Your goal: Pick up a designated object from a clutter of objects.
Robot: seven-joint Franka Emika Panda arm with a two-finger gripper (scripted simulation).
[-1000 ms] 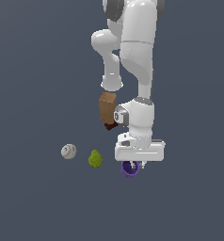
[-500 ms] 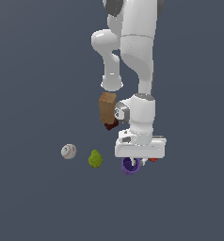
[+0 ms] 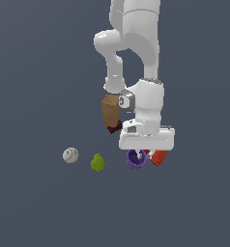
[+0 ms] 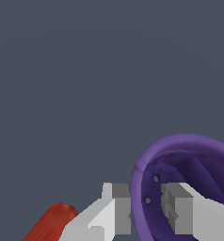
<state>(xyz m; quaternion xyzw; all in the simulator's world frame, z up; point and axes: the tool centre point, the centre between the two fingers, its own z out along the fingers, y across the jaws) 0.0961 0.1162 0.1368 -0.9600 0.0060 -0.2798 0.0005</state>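
Purple cup [image 4: 189,164] sits right at the gripper [image 4: 147,209], whose two fingers straddle its rim in the wrist view, one inside, one outside, apparently pinching it, a grip the exterior view hides.

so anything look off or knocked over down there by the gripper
The purple cup is roughly upright, its open mouth facing up. In the wrist view the gripper straddles the cup's rim, one finger inside the hollow and one outside. Nothing looks spilled or broken.
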